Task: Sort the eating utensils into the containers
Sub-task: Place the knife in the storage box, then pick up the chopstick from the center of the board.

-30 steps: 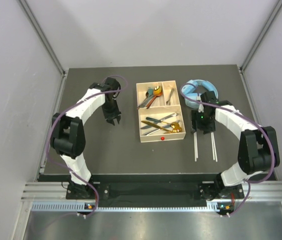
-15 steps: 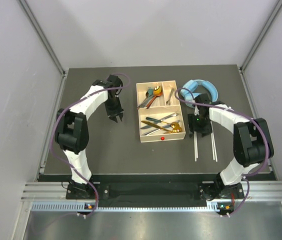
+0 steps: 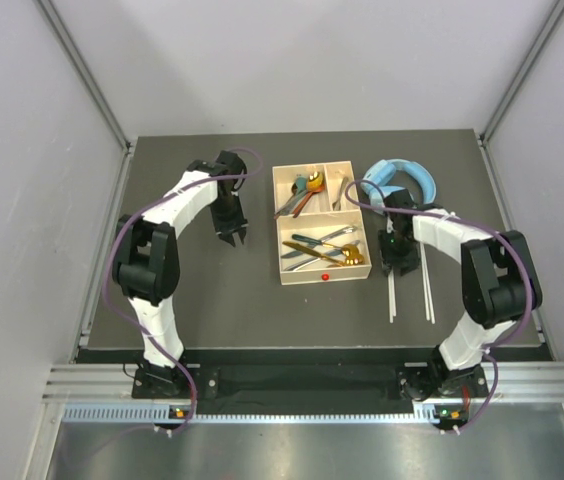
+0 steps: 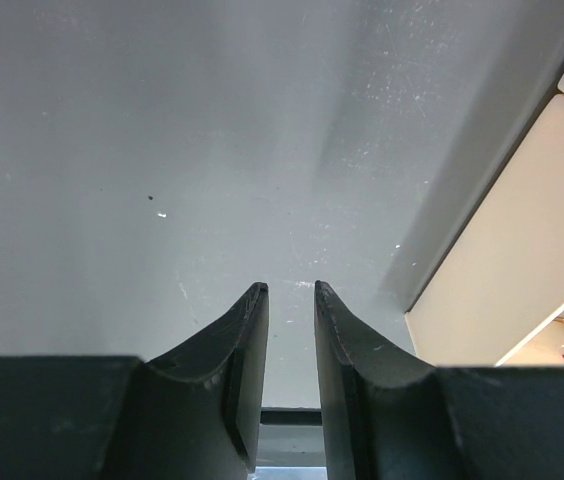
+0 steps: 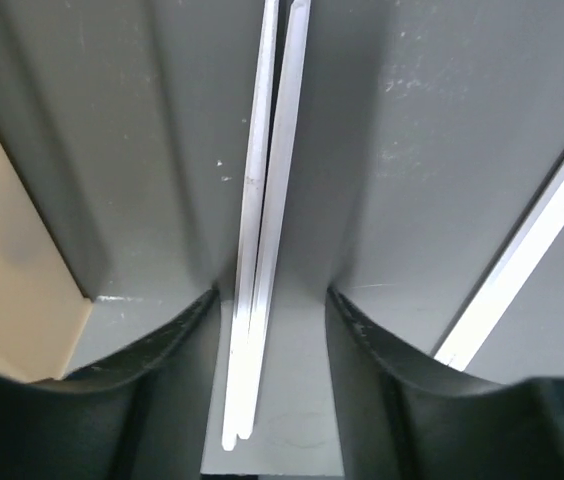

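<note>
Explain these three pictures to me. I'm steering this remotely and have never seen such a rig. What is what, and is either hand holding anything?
Two white robot arms are bolted at the near edge of a dark table. The wide picture looks down from above. The other two come from a camera on each wrist, looking along that hand's black fingers. On the table are a cream tray with cutlery in its compartments, light-blue headphones, and pale chopsticks to the right of the tray. The left hand hangs over bare table left of the tray, jaws slightly apart and empty. The right hand is down over two chopsticks lying side by side, one finger on each side, not yet gripping.
</note>
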{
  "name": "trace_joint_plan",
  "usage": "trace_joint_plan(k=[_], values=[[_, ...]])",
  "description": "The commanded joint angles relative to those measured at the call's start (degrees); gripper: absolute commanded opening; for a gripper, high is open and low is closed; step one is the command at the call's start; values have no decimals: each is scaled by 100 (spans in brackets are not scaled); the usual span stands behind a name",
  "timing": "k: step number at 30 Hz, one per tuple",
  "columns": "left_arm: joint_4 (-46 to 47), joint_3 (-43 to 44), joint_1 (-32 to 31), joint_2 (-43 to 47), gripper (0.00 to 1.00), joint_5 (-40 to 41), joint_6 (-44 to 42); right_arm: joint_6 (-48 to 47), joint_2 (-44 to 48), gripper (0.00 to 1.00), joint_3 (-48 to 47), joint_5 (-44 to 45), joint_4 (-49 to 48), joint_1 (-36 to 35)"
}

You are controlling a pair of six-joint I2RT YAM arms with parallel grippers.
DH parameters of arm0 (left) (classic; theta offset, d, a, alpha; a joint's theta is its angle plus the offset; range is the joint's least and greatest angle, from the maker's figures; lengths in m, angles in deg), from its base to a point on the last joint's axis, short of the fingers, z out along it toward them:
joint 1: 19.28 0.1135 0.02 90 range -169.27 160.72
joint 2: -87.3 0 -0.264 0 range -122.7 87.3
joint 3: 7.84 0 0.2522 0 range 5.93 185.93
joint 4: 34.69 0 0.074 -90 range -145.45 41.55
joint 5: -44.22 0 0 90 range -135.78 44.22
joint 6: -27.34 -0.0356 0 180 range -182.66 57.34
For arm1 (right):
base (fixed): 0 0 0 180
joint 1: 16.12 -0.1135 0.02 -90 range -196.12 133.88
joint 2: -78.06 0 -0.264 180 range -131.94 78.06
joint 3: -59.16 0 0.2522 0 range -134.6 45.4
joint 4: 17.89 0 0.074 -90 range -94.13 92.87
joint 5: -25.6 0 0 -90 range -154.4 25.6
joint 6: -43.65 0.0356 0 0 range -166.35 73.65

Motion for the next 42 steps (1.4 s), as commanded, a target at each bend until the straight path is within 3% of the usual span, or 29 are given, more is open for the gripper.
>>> trace_joint_plan(k=[1, 8, 20, 32, 42], values=[[-48, 60, -8, 83, 31, 49, -39, 69, -239, 41, 251, 84, -336, -148], [-101, 25, -8, 171, 31, 49, -47, 157, -406, 0, 322, -48, -380, -165], [-22, -168, -8, 338, 31, 49, 5, 113, 120, 0, 15, -224, -152, -183], [22, -292, -8, 417, 31, 49, 5, 78, 666, 0, -1197, -154, 648, -200], [13, -239, 0, 391, 31, 49, -21, 78, 588, 0, -2015, -223, 1017, -244]])
